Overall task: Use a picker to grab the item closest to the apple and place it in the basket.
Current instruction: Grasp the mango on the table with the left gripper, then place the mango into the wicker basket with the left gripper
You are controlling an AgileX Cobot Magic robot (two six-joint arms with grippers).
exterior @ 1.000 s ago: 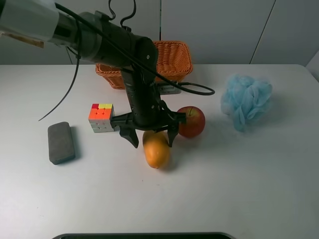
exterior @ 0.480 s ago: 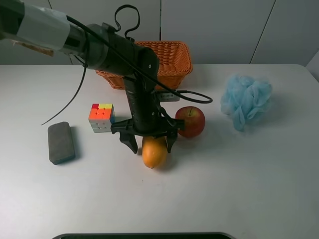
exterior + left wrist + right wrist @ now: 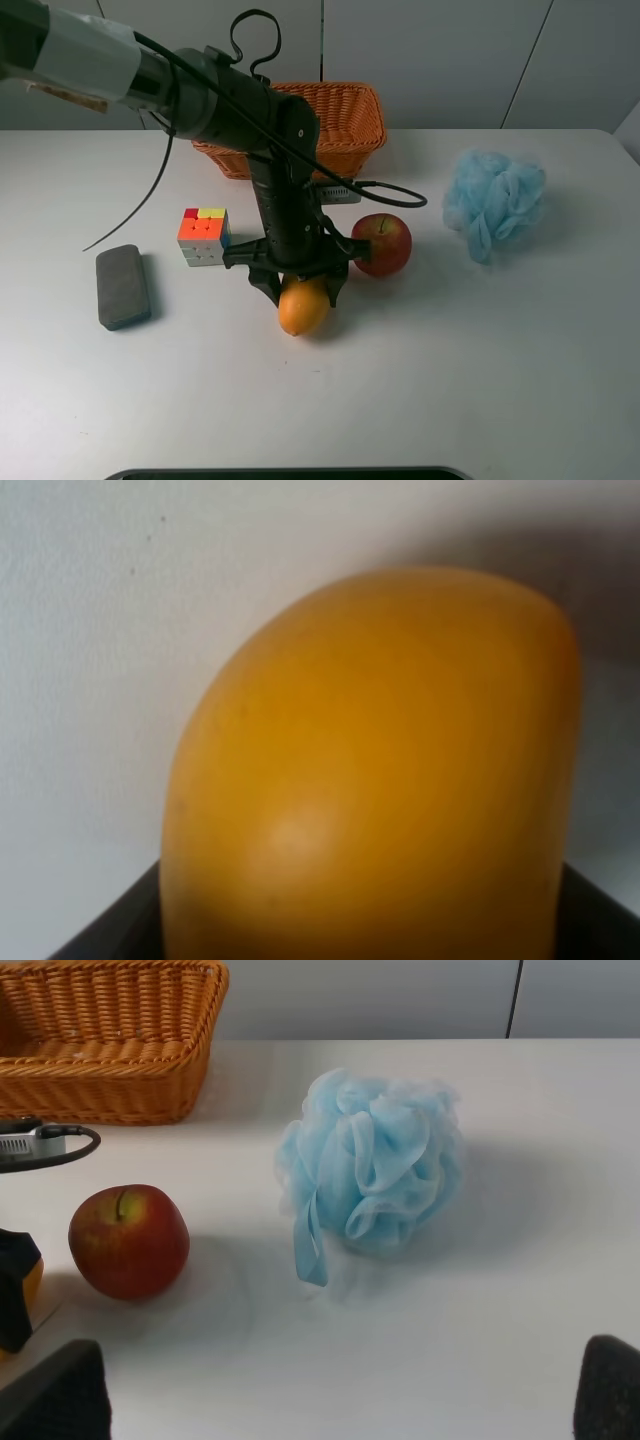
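Since the left arm blocks the middle of the high view, a few things are only partly readable. The basket (image 3: 345, 120), behind the left gripper (image 3: 300, 290), has part of its near wall covered. A small grey box (image 3: 338, 192) just behind the wrist shows one end only, so I can't ID it. The top of the orange fruit (image 3: 303, 310) sits under the gripper body. The left wrist view is nearly all fruit, with the fingers showing only as dark corners along one edge. The right wrist view crops the basket and catches only a sliver of the left gripper and fruit.

High view, left to right, referenced to the left gripper:
- grey block (image 3: 123, 286): well out past the finger on the view's left, flat on the table (image 3: 480, 380).
- puzzle cube (image 3: 203, 236): near that same finger, apart from it.
- orange fruit: between the two fingers and resting on the table. Both fingers press its sides, so the gripper is clamped on it. The lower end pokes out below the fingertips.
- apple (image 3: 383, 243): just beside the other finger. Can't tell touching or a thin gap.
- blue bath pouf (image 3: 495, 203): well past the apple, clear of everything.

Right gripper (image 3: 330, 1400) is not in the high view. Its wrist view shows two dark fingertips at opposite corners, spread wide with bare table between them, facing the pouf and apple.
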